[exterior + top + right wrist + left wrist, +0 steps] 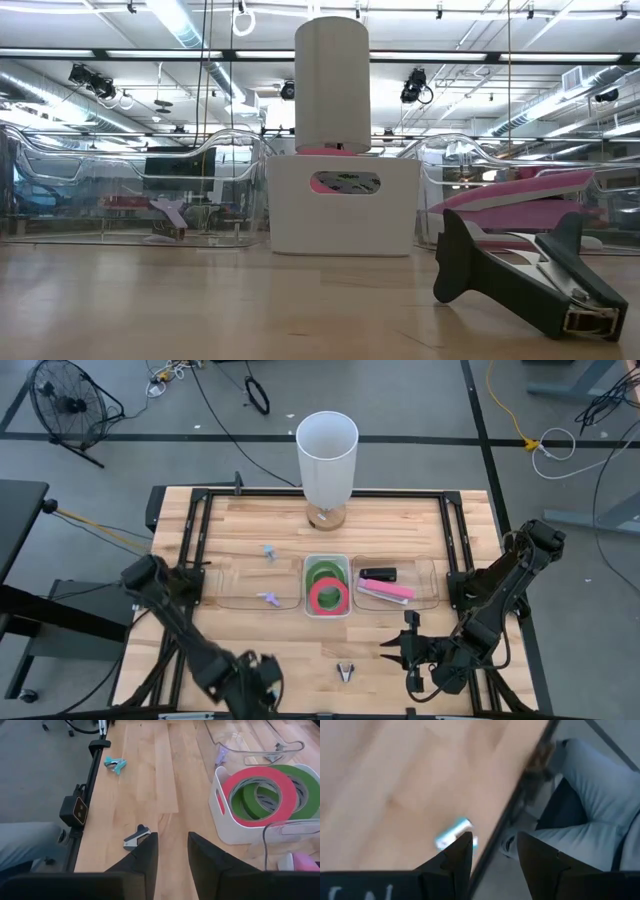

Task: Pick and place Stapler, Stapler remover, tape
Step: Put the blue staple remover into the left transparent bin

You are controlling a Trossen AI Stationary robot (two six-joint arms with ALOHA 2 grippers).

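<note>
A dark stapler remover (pixel 346 673) lies on the bare wood near the table's front edge; it also shows in the right wrist view (pixel 136 837) and close up in the low view (pixel 520 280). My right gripper (pixel 392 651) is open and empty to its right; its fingers (pixel 147 855) point toward the remover. Two green tape rolls and one pinkish red roll (pixel 260 787) lie in a white bin (pixel 327 610). A black stapler (pixel 379 573) and a pink stapler (pixel 385 591) lie in a clear tray. My left gripper (pixel 495 852) is open at the front left edge, beside a light-blue remover (pixel 455 832).
A tall white cylinder (pixel 327 450) stands at the back middle. A clear tray (pixel 255 588) on the left holds a purple remover (pixel 268 598). Another small remover (pixel 268 550) lies behind it. A person's legs (pixel 590 805) show beyond the front edge.
</note>
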